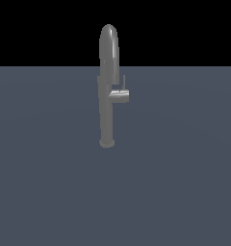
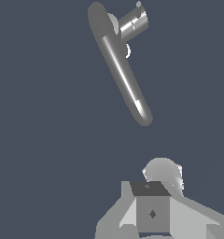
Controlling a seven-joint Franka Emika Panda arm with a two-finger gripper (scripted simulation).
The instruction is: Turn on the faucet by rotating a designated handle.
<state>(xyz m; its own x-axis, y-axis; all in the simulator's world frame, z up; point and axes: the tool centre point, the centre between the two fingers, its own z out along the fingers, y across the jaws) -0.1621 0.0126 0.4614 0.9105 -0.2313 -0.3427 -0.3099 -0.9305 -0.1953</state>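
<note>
**Still clear of the handle: approach not yet made**

Exterior view: faucet (image 1: 108,86) stands upright on the grey surface (image 1: 40,182), roughly centre frame. Handle (image 1: 120,94) projects from the column at 3 o'clock, about mid-height; its thin rod rises toward 12 o'clock from the stubby cylinder. No arm visible in this view.

Wrist view: faucet (image 2: 121,70) seen from above, with the handle (image 2: 134,23) beyond it. End effector (image 2: 151,212) well apart from both, holding nothing; only part of its body shows, so cannot tell whether the fingers are spread or closed.

Risks, as judged:
- Rod is thin and sits just beside the column. A wide approach may strike the spout instead.
- Pushing near the cylinder gives little leverage; contact could slip off.

Room: surface bare all round the base; free approach from 3 o'clock.
</note>
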